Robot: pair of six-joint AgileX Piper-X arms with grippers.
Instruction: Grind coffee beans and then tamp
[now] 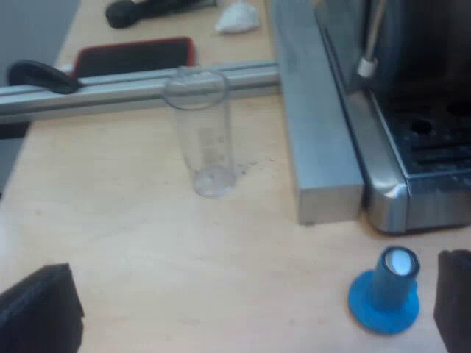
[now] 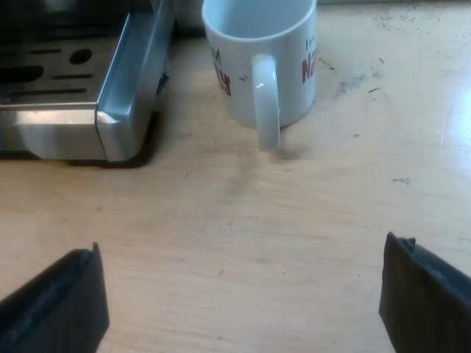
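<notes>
And here's the left tool, hanging low over the pale wooden tabletop, its two black fingers spread wide and gripping nothing. Just beside one finger stands the blue tamper, upright on its round base with a white cap on top; I can't tell whether the two touch.

Further out, the clear cylindrical measuring glass stands upright on the wood with its printed scale facing this way. You can see straight through it to the base, and it looks empty. Right behind it a silvery metal rail runs across and meets a thicker metal bar. That bar lies along the side of the stainless espresso machine, whose slotted drip tray shows. Beyond the rail lie a flat black slab with a red edge and a crumpled white wad.

Over to the right tool: its fingers are also far apart, with only bare wood between them. Ahead stands the white ceramic mug with red lettering, upright, handle turned toward the tool, close beside the corner of the machine's drip tray. The part of its inner wall that shows is plain white; the bottom is out of sight, so what it holds I can't tell. Dark specks dot the tabletop near the mug.
</notes>
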